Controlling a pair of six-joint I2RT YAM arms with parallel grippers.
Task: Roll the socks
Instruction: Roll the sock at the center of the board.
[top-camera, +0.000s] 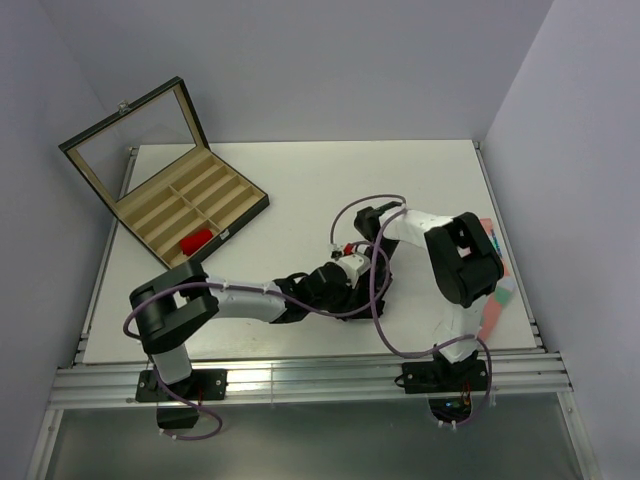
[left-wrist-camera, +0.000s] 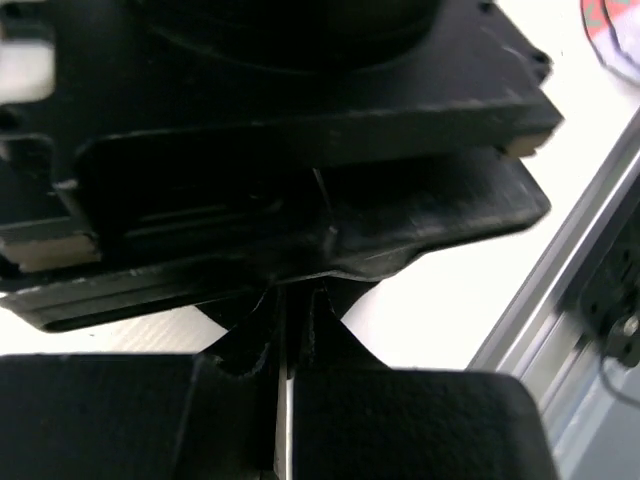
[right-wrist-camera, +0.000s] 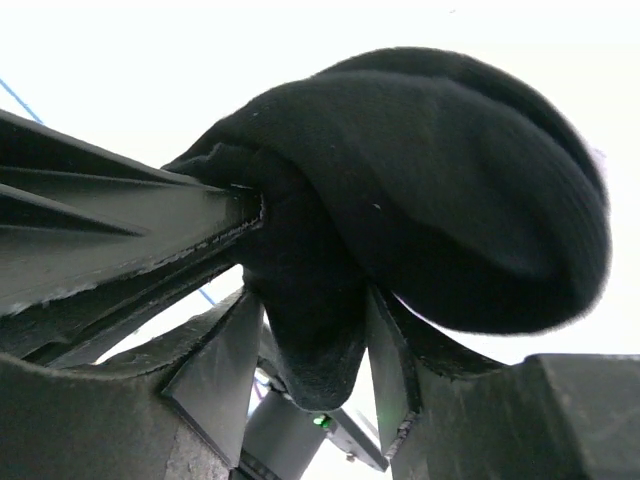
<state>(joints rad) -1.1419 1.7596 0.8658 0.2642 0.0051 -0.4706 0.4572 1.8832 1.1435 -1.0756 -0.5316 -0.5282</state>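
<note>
The black sock (right-wrist-camera: 450, 190) hangs bunched up in the right wrist view, with a fold drooping between the fingers of my right gripper (right-wrist-camera: 312, 300). Those fingers stand open, and light shows beside the fold. From the left, the fingers (right-wrist-camera: 150, 230) of my left gripper pinch the sock's edge. Seen from its own wrist, my left gripper (left-wrist-camera: 292, 300) is shut, its tips against dark material under the right gripper's body. From above, both grippers meet at mid-table, the left (top-camera: 330, 285) and the right (top-camera: 348, 270), and they hide the sock. A small red bundle (top-camera: 197, 240) lies in the box.
An open compartment box (top-camera: 250, 205) with a glass lid stands at the back left. A salmon-pink sock (top-camera: 497, 290) lies along the table's right edge beside the right arm. A metal rail (top-camera: 300, 380) runs along the near edge. Purple cables loop around both arms.
</note>
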